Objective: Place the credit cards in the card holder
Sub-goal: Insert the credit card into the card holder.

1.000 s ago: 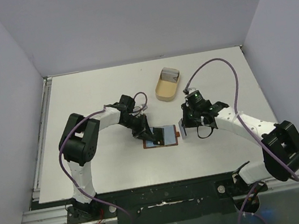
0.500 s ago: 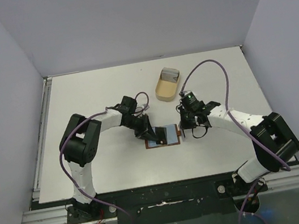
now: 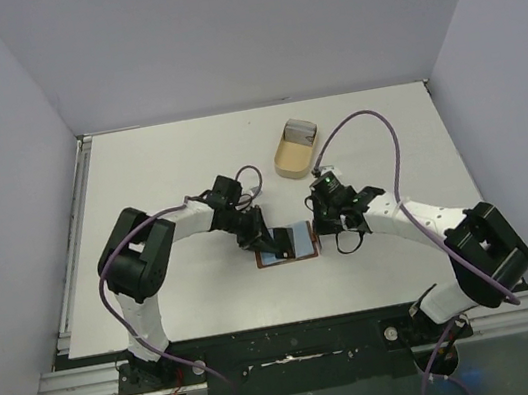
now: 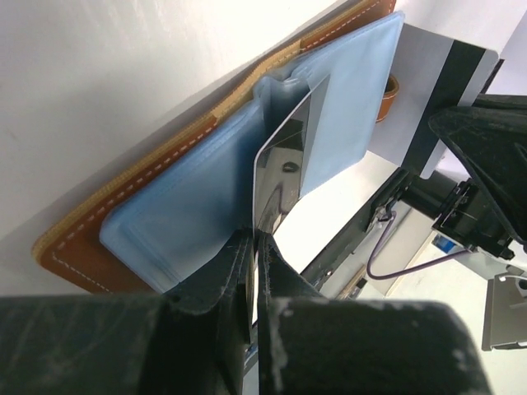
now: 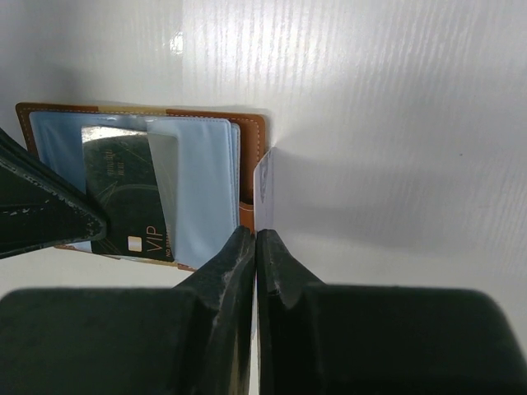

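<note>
The brown card holder (image 3: 285,259) lies open on the table, its pale blue sleeves (image 4: 206,197) facing up. My left gripper (image 4: 254,234) is shut on a dark glossy credit card (image 4: 284,160) marked VIP (image 5: 123,197), whose far corner sits in a sleeve. At the holder's right edge (image 5: 251,123) my right gripper (image 5: 256,233) is shut on a second, pale credit card (image 5: 263,181), seen edge-on there. In the left wrist view that card (image 4: 449,90) shows a dark stripe. In the top view the left gripper (image 3: 267,239) and the right gripper (image 3: 319,233) flank the holder.
A tan oval tray (image 3: 290,160) with a grey object inside stands behind the holder, towards the back of the white table (image 3: 157,165). Grey walls close the table on three sides.
My right gripper has moved slightly left with its card, at the holder's right edge. The left gripper has shifted slightly, still gripping the dark card.
</note>
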